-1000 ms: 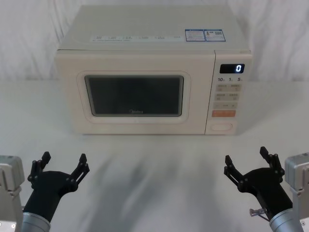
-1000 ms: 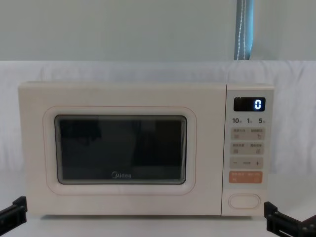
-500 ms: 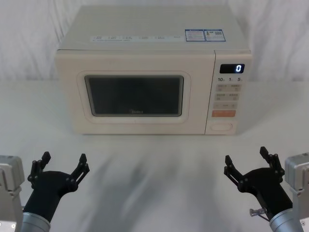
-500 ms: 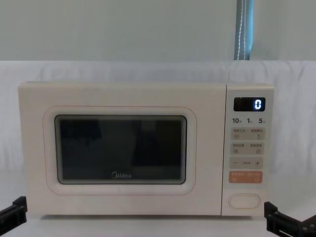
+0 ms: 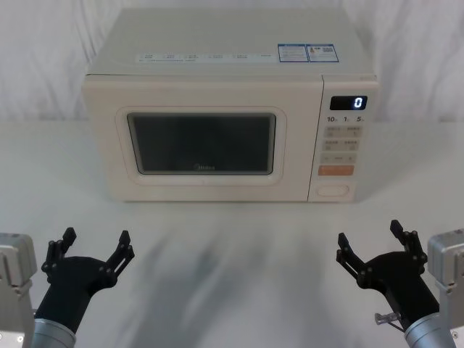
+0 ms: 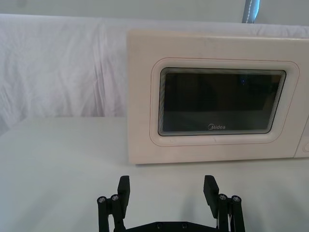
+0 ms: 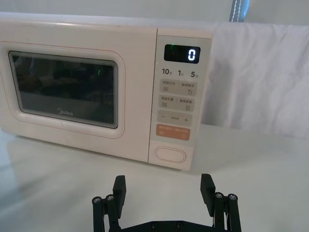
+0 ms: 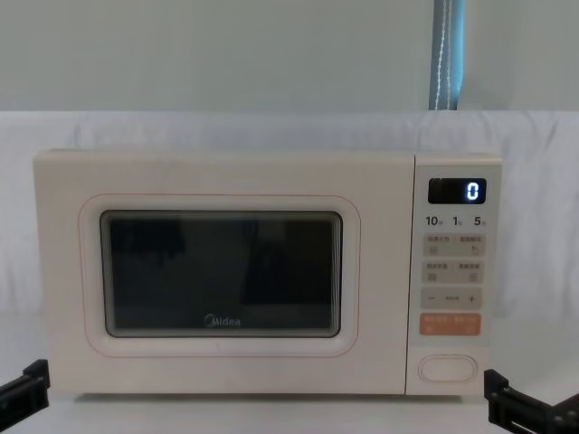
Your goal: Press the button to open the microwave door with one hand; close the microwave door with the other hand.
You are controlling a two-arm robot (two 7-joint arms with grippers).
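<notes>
Chest view: left gripper (image 8: 23,384) and right gripper (image 8: 529,411) cut by the bottom corners, only black finger parts in frame. Left wrist view: microwave (image 6: 140,96) cut at the frame edge, of the button (image 6: 306,147) only a sliver of rim shows. Right wrist view: door (image 7: 135,92) clipped at the frame edge. Key labels on the panel (image 5: 341,141) and the stickers (image 5: 306,52) on top too small to read. Door window dark, interior can't be made out.

Open table between claws and microwave, nothing blocking.
Bare table (image 5: 232,261) lies ahead of the left gripper (image 5: 96,243) and right gripper (image 5: 370,239); microwave door (image 5: 201,143) shut, button (image 5: 333,191) unobstructed straight ahead of right gripper.
</notes>
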